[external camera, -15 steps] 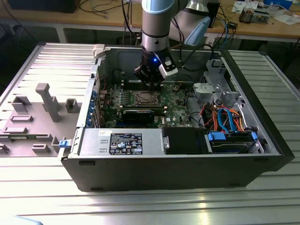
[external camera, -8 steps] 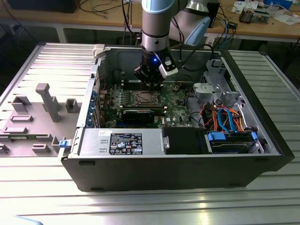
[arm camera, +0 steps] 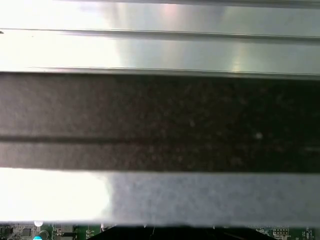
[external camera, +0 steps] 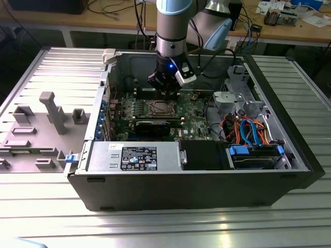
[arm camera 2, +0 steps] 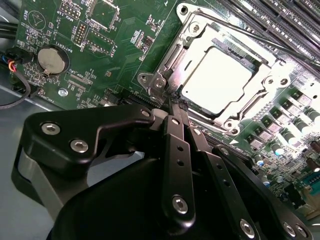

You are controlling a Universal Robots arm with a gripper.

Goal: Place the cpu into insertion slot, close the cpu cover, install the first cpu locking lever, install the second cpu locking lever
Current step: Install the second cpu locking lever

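- The cpu (arm camera 2: 216,80) sits in the slot (arm camera 2: 272,82) on the green board (arm camera 2: 115,45), its silver top showing through the cover (arm camera 2: 200,47), which lies flat over it.
- In the exterior view the slot (external camera: 158,108) is mid-board inside the case (external camera: 289,144), with the gripper (external camera: 165,89) just above its far edge.
- In the second wrist view the gripper (arm camera 2: 176,103) has its fingers (arm camera 2: 175,130) pressed together, holding nothing, their tip at a lever (arm camera 2: 159,84) by the cover's corner.
- Risk, as I judge it: the thin tip could slide off the springy lever, which may snap back or miss its hook.
- A slipped tip could gouge the board or nearby capacitors (arm camera 2: 290,137).
- Pushing on the cover instead could load the cpu unevenly.
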